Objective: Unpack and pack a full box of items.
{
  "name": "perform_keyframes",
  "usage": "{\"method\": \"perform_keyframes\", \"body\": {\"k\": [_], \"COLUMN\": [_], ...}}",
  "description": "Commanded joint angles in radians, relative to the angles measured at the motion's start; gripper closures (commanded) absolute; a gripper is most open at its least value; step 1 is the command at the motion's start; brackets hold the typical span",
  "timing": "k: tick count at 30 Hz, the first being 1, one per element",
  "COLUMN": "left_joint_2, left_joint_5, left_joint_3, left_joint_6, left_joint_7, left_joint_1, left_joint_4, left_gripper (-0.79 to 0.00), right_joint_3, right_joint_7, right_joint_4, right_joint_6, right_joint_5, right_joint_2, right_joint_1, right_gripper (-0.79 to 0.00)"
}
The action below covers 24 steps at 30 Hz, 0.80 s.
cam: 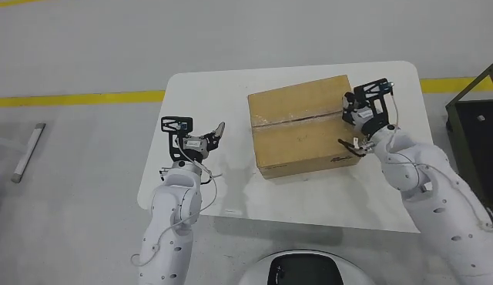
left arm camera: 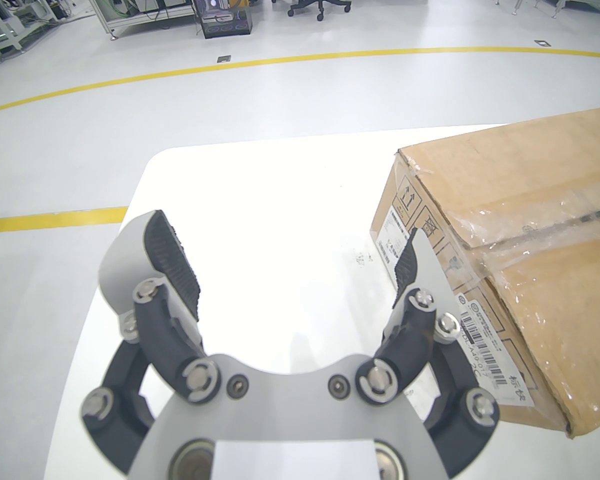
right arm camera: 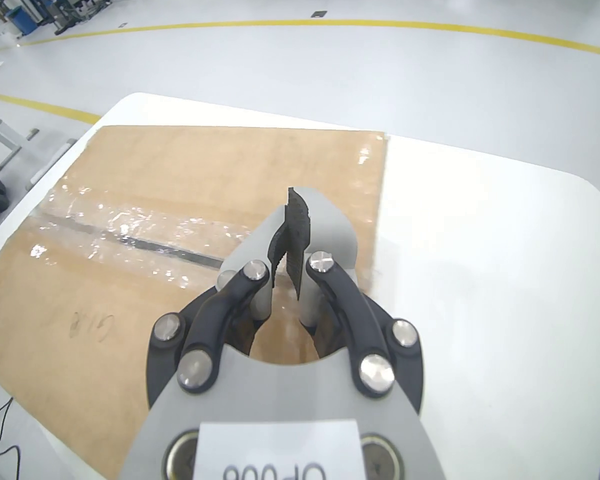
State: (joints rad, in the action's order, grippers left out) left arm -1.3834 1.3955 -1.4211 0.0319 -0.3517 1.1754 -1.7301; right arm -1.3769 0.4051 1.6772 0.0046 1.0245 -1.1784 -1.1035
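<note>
A closed brown cardboard box (cam: 304, 123), sealed with clear tape along its top seam, lies on the white table (cam: 200, 85), right of centre. My left gripper (cam: 199, 133) hovers open over bare table to the box's left, with nothing between its fingers. In the left wrist view, the left gripper (left arm camera: 285, 237) has the labelled end of the box (left arm camera: 530, 212) beside one finger. My right gripper (cam: 353, 120) is above the box's right end. In the right wrist view, the right gripper (right arm camera: 292, 212) is shut and holds nothing, above the box (right arm camera: 180, 177) near the taped seam.
The table (left arm camera: 260, 187) has bare surface left of the box and along its near edge. A dark green frame (cam: 470, 123) stands off the table's right side. A grey bar (cam: 27, 152) lies on the floor at the left.
</note>
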Motion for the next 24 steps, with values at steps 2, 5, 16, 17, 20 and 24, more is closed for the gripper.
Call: {"method": "perform_keyframes", "body": {"k": [2, 5, 16, 17, 20, 24], "left_joint_2": [0.000, 0.000, 0.000, 0.000, 0.000, 0.000], "left_joint_5": [0.000, 0.000, 0.000, 0.000, 0.000, 0.000], "left_joint_3": [0.000, 0.000, 0.000, 0.000, 0.000, 0.000], "left_joint_6": [0.000, 0.000, 0.000, 0.000, 0.000, 0.000], "left_joint_7": [0.000, 0.000, 0.000, 0.000, 0.000, 0.000], "left_joint_1": [0.000, 0.000, 0.000, 0.000, 0.000, 0.000], "left_joint_4": [0.000, 0.000, 0.000, 0.000, 0.000, 0.000], "left_gripper": [-0.785, -0.785, -0.785, -0.785, -0.785, -0.785], "right_joint_3": [-0.050, -0.068, 0.268, 0.302, 0.380, 0.415], "right_joint_7": [0.000, -0.022, -0.068, -0.071, -0.072, -0.049], "right_joint_4": [0.025, 0.074, 0.065, 0.045, -0.024, -0.075], "right_joint_6": [0.012, 0.023, -0.093, -0.101, -0.119, -0.115], "right_joint_5": [-0.010, -0.030, -0.030, -0.019, 0.044, 0.141], "right_joint_2": [0.005, 0.004, -0.045, -0.052, -0.065, -0.070], "right_joint_1": [-0.026, -0.033, 0.127, 0.144, 0.182, 0.195], "right_gripper": [0.000, 0.000, 0.000, 0.000, 0.000, 0.000]}}
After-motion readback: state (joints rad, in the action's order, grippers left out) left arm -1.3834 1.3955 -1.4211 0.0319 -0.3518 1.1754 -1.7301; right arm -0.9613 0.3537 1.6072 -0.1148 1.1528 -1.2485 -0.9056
